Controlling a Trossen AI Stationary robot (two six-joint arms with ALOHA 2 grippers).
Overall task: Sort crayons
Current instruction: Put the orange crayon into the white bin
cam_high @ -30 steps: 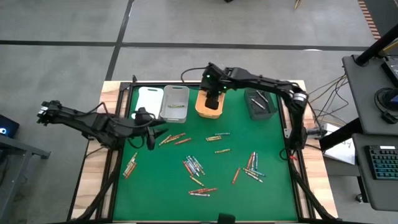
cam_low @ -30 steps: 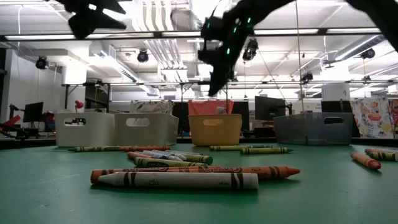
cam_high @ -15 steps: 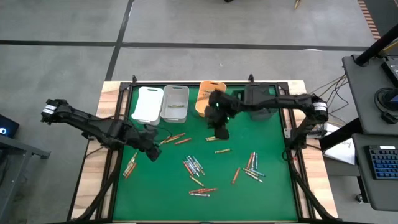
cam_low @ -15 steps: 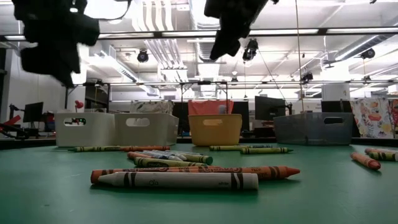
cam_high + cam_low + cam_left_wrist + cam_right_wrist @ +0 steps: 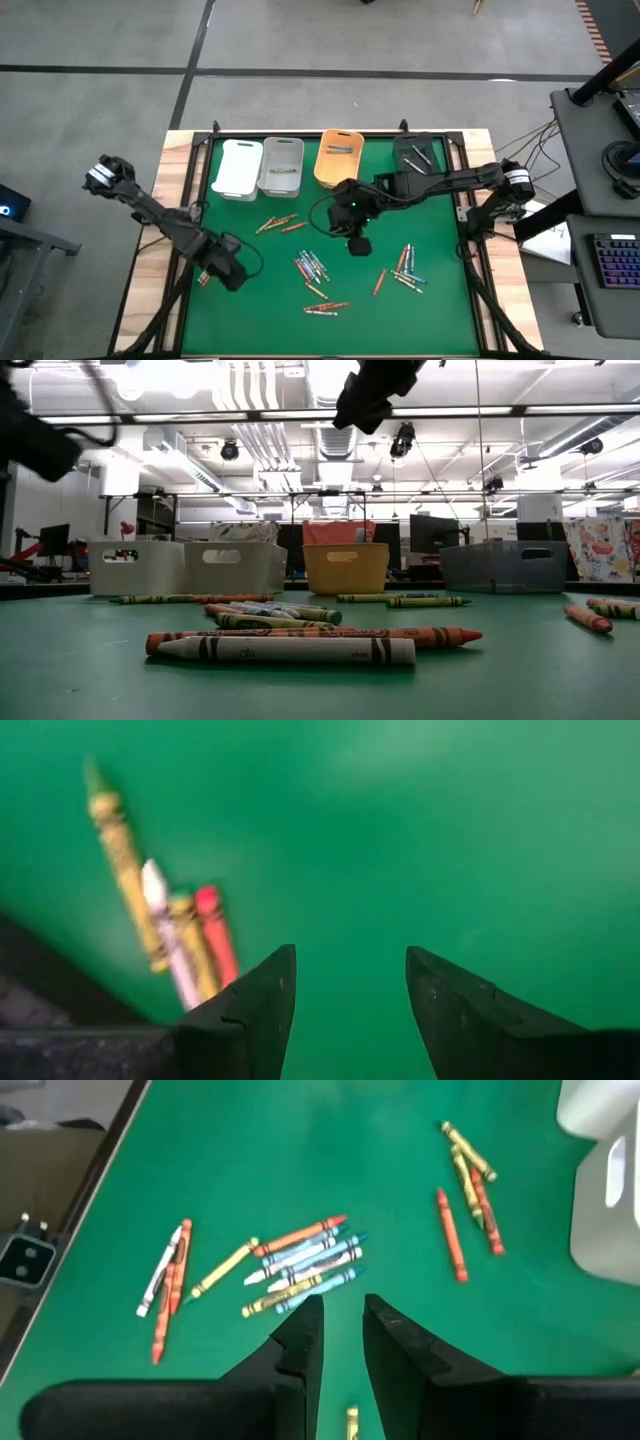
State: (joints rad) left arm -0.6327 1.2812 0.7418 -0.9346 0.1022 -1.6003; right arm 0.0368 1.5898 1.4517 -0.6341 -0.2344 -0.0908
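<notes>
The left gripper [image 5: 228, 275] hangs over the green table [image 5: 440, 300] near the front left side, with its two fingers [image 5: 250, 1010] wide apart and nothing between them. Just beside it lies a small bunch of crayons [image 5: 170, 935], yellow, white and red, touching each other. The right gripper [image 5: 357, 240] is farther in, over the middle of the table. Its fingers [image 5: 295, 1355] have only a thin gap between them and hold nothing. A pile of crayons [image 5: 312, 266] lies close in front of it, and a few more crayons [image 5: 403, 268] lie off to its right side. Past both grippers, at the far edge of the table, stand four bins in a row: a white bin [image 5: 238, 168], a grey bin [image 5: 281, 166], an orange bin [image 5: 337, 160] and a dark bin [image 5: 418, 160].
</notes>
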